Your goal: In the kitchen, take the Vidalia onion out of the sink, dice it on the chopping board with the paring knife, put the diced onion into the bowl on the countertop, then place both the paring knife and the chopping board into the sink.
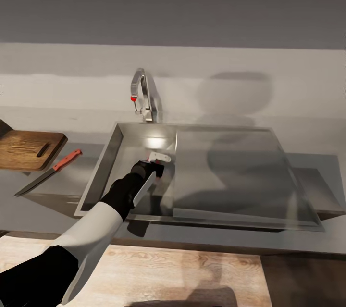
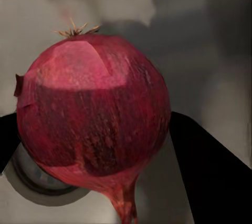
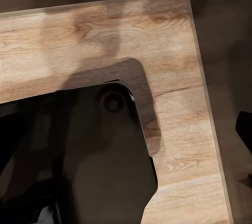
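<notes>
Down in the sink, the left end effector grips the Vidalia onion; no writing shows.

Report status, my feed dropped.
Left gripper down in sink, fingers flanking Vidalia onion. Paring knife, chopping board wait on countertop. Nothing blocking.

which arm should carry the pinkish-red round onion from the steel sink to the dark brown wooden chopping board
Left. Its gripper is down in the steel sink, black fingers on either side of the pinkish-red onion, and the dark brown wooden chopping board lies on that side.
</notes>
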Robot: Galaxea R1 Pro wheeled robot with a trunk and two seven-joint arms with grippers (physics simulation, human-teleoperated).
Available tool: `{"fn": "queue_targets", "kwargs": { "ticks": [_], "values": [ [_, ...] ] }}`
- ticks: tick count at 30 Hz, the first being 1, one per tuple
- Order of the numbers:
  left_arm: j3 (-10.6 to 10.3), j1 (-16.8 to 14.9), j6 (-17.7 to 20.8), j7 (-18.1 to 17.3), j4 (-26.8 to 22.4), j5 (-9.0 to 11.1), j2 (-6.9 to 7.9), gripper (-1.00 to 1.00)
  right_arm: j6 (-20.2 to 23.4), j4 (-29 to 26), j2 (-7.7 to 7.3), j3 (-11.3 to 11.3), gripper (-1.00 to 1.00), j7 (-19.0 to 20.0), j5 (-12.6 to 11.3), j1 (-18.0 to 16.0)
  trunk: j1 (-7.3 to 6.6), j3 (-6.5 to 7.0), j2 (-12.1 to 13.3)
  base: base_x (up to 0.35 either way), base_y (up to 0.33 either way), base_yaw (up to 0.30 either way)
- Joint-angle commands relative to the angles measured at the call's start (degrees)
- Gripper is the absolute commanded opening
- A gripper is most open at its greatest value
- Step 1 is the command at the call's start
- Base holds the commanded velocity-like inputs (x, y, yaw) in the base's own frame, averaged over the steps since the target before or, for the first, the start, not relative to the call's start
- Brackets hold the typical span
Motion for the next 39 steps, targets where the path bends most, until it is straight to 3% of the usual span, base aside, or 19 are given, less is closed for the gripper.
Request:
{"fn": "queue_targets", "kwargs": {
  "ticks": [1, 9, 15, 19, 21, 27, 39],
  "values": [
    [-0.19, -0.04, 0.21, 0.42, -0.24, 0.52, 0.03, -1.00, 0.00, -0.10, 0.06, -0.17, 1.00, -0.33, 0.58, 0.02, 0.04, 0.01, -0.09, 0.000, 0.000, 0.000],
    [-0.13, -0.05, 0.41, 0.71, -3.95, 0.50, 0.03, -1.00, 0.06, -0.10, 0.06, -0.17, 1.00, -0.33, 0.58, 0.01, 0.04, 0.73, -0.09, 0.000, 0.000, 0.000],
    [-0.13, -0.03, 1.53, 0.84, -12.62, 0.57, 0.15, -1.00, 0.08, -0.08, 0.06, -0.17, 1.00, -0.33, 0.58, 0.02, 0.04, 1.28, -0.09, 0.000, 0.000, 0.000],
    [-0.13, -0.04, 9.31, 0.91, -18.65, 0.58, 0.21, -1.00, 0.08, -0.02, 0.06, -0.17, 1.00, -0.33, 0.58, 0.02, 0.04, 1.64, -0.09, 0.000, 0.000, 0.000],
    [-0.13, -0.04, 11.35, 0.93, -20.31, 0.52, 0.34, -1.00, 0.08, -0.02, 0.06, -0.17, 1.00, -0.33, 0.58, -0.01, 0.04, 1.82, -0.09, 0.000, 0.000, 0.000],
    [-0.13, -0.02, 12.72, 0.89, -21.33, 0.57, 1.76, -1.00, 0.08, -0.01, 0.06, -0.17, 1.00, -0.33, 0.58, 0.00, 0.04, 2.36, -0.09, 0.000, 0.000, 0.000],
    [-0.13, -0.02, 12.83, 0.86, -21.64, 0.73, 2.23, -1.00, 0.08, -0.01, 0.06, -0.18, 1.00, -0.33, 0.58, 0.02, 0.04, 3.45, -0.09, 0.000, 0.084, 0.000]
  ]
}}
